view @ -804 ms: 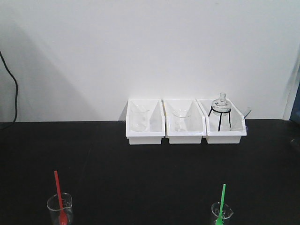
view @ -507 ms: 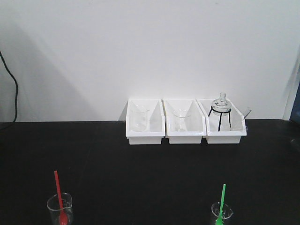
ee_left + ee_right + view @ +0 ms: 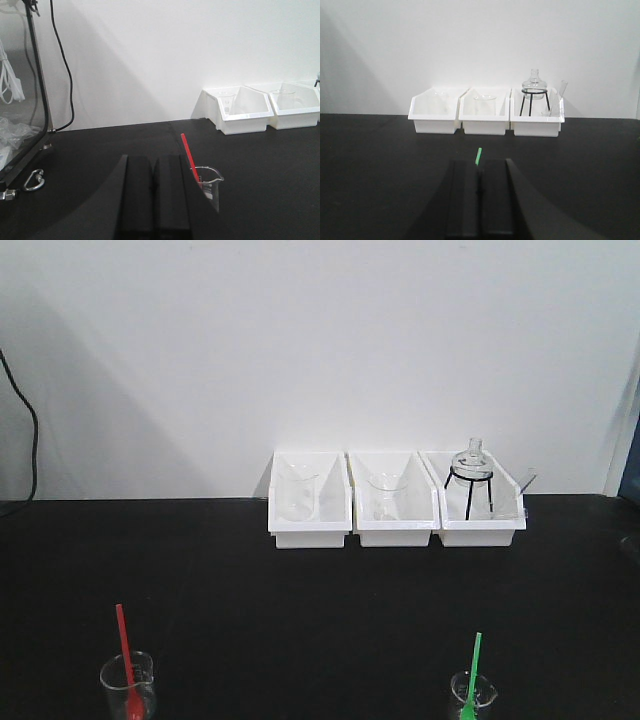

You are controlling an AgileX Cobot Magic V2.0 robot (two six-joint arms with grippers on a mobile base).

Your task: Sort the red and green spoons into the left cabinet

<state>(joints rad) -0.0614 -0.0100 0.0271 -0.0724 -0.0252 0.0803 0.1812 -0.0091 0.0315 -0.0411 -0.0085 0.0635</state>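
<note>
Carefully, with left gripper (image 3: 153, 161) and right gripper (image 3: 480, 163) both pressed together and empty, we need to spread the left, pinch the red spoon (image 3: 123, 640) high above its beaker (image 3: 112, 680) near the table's (image 3: 320, 620) front-left corner, and lift straight; the green spoon (image 3: 474, 660) stands front-right.

The right gripper (image 3: 480, 164) shows its two black fingers (image 3: 464, 195) pressed together, with only a thin seam between them. The end of the green spoon (image 3: 479, 156) pokes up just above their tips; its bowl is hidden, perhaps behind them. Across the black bench (image 3: 370, 150), three white bins (image 3: 485, 124) stand side by side, and the rightmost holds a glass flask (image 3: 534, 80).
</note>
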